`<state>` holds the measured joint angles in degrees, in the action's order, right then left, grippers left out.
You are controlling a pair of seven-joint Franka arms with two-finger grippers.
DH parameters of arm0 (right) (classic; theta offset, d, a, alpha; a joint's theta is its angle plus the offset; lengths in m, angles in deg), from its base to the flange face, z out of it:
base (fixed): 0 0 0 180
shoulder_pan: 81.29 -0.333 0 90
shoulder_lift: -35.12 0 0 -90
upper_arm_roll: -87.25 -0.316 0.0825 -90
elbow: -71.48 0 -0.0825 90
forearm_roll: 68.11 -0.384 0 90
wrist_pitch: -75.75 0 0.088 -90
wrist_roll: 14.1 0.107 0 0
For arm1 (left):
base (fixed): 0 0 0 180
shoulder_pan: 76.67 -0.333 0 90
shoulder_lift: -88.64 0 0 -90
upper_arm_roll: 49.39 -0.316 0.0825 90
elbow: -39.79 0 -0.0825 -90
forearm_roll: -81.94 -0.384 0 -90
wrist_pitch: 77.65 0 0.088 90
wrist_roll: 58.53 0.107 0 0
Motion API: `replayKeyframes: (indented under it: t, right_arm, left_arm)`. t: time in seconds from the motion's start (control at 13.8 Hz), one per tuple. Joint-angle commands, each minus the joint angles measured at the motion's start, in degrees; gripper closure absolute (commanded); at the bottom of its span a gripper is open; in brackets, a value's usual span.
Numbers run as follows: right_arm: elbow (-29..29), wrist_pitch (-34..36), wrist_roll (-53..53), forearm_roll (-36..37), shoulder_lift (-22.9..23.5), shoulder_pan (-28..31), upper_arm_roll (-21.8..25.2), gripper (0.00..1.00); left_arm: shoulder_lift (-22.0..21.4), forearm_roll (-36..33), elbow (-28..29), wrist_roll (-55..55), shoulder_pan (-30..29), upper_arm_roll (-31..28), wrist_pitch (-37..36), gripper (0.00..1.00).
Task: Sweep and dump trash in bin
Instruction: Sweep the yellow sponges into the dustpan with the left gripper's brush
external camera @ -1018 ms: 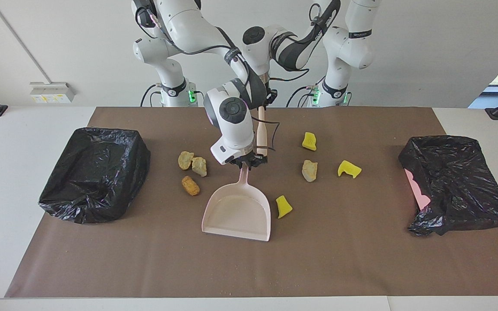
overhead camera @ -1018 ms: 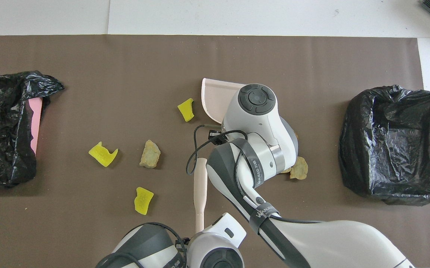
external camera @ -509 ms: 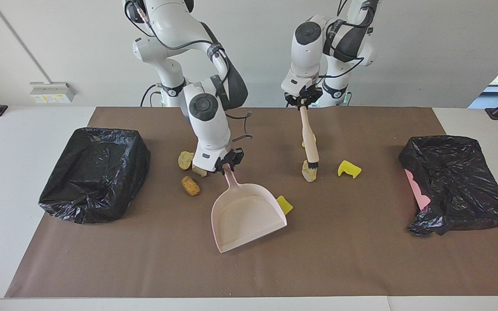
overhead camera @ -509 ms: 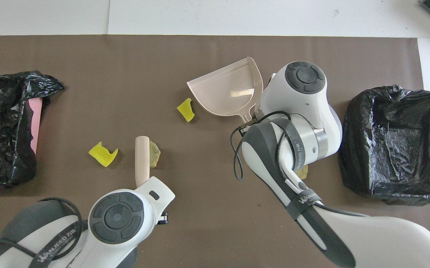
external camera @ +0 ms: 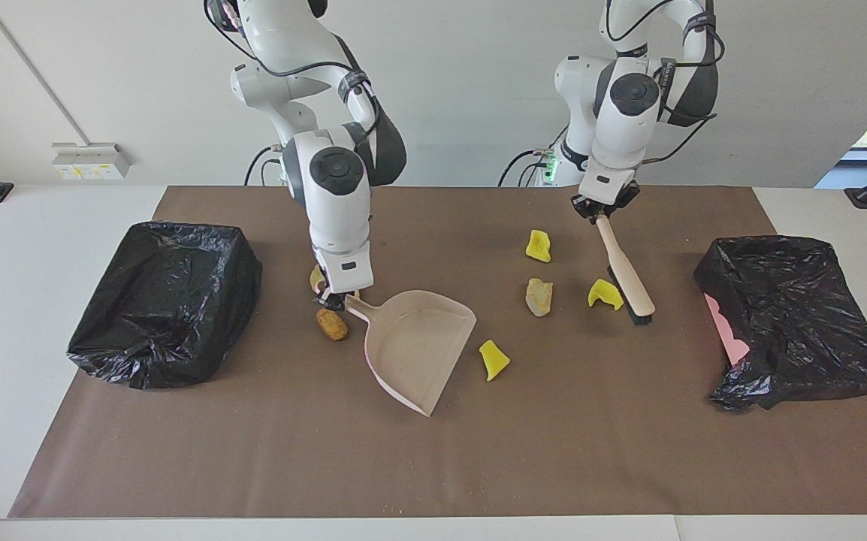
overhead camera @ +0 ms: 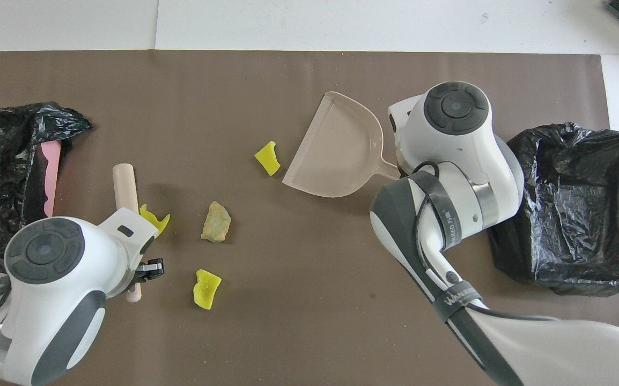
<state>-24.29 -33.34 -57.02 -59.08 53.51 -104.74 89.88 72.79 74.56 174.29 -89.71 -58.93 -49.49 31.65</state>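
My right gripper [external camera: 338, 300] is shut on the handle of the pale pink dustpan [external camera: 415, 346], which is held above the brown mat [external camera: 433, 466] with its mouth toward the left arm's end. One yellow trash lump [external camera: 493, 359] sits just outside that mouth. My left gripper [external camera: 600, 212] is shut on the wooden brush [external camera: 623, 267]; its black bristles hang above the mat beside a second yellow lump [external camera: 605, 293]. A tan chunk [external camera: 539, 296] and a third yellow lump [external camera: 539, 246] lie close by. A brown chunk [external camera: 331, 324] lies by the dustpan handle, and another [external camera: 316, 278] is partly hidden by the right arm.
A black-bagged bin [external camera: 167, 300] stands at the right arm's end of the mat. Another black-bagged bin [external camera: 786, 315], with pink showing at its rim, stands at the left arm's end. Fine crumbs speckle the mat.
The right arm swung the dustpan toward its own end and turned its mouth toward the left arm's end. The left arm carried the brush from the tan chunk to beside the yellow lump.
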Motion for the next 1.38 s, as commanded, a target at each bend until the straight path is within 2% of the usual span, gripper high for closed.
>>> replayKeyframes:
  t: [0.0, 0.29, 0.51, 0.65, 0.73, 0.87, 1.31]
  right_arm:
    - [-0.47, 0.63, -7.76, 3.46, 0.51, -0.36, -0.52, 1.0]
    - [-1.26, 1.42, -9.12, 2.67, 2.36, -3.26, -0.6, 1.0]
    - [-1.52, 3.17, -7.45, -1.1, 2.1, -3.44, -0.69, 1.0]
    - [-1.53, 5.55, -5.87, -2.43, 1.66, -5.1, -0.6, 1.0]
    - [-1.7, 4.51, -5.51, -2.78, 1.74, -5.11, -0.6, 1.0]
    - [-1.96, 2.66, -4.99, -4.71, 2.01, -4.23, -0.6, 1.0]
    - [-2.05, 2.21, -4.28, -4.72, 2.18, -3.09, -0.6, 1.0]
  left_arm:
    - [-1.38, -1.06, 4.01, 0.33, -4.8, 0.9, 5.9, 1.0]
    - [-0.32, -1.06, 10.42, 4.72, -8.15, 0.9, 11.19, 1.0]
    - [-0.5, -1.06, 10.87, 5.51, -7.2, 1.16, 10.23, 1.0]
    - [-0.5, -0.45, 11.05, 5.25, -2.57, 1.16, 9.44, 1.0]
    - [-0.41, -0.01, 11.14, 5.08, -0.79, 1.25, 8.65, 1.0]
    - [-0.5, 5.85, 11.23, 4.73, 2.63, 1.16, 8.12, 1.0]
    - [-0.15, 16.67, 10.7, 3.67, 9.14, 1.16, 9.17, 1.0]
